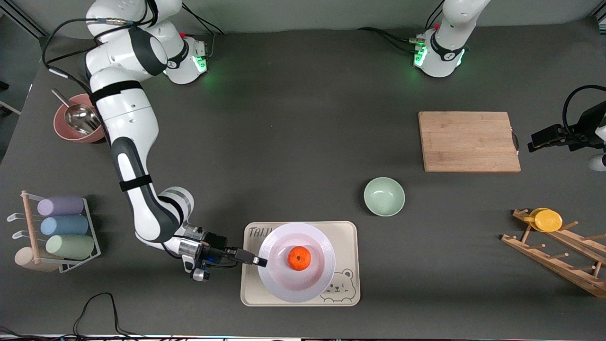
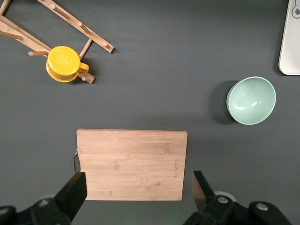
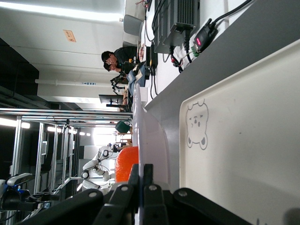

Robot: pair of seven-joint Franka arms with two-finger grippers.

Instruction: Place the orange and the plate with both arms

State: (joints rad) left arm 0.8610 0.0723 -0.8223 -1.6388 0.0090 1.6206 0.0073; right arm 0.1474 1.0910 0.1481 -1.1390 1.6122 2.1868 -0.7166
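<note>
The white plate (image 1: 297, 261) sits over the beige bear tray (image 1: 343, 239), with the orange (image 1: 299, 258) in its middle. My right gripper (image 1: 259, 261) is shut on the plate's rim at the side toward the right arm's end. In the right wrist view the fingers (image 3: 146, 176) pinch the rim of the plate (image 3: 150, 136) edge-on, and the orange (image 3: 127, 161) shows above it. My left gripper (image 2: 137, 192) is open and empty, held above the wooden cutting board (image 2: 132, 164) at the left arm's end of the table.
A pale-green bowl (image 1: 384, 196) stands between tray and cutting board (image 1: 468, 141). A yellow cup (image 1: 547, 219) hangs on a wooden rack (image 1: 558, 253). A pink bowl with a metal scoop (image 1: 76, 119) and a rack of pastel cups (image 1: 61, 227) stand at the right arm's end.
</note>
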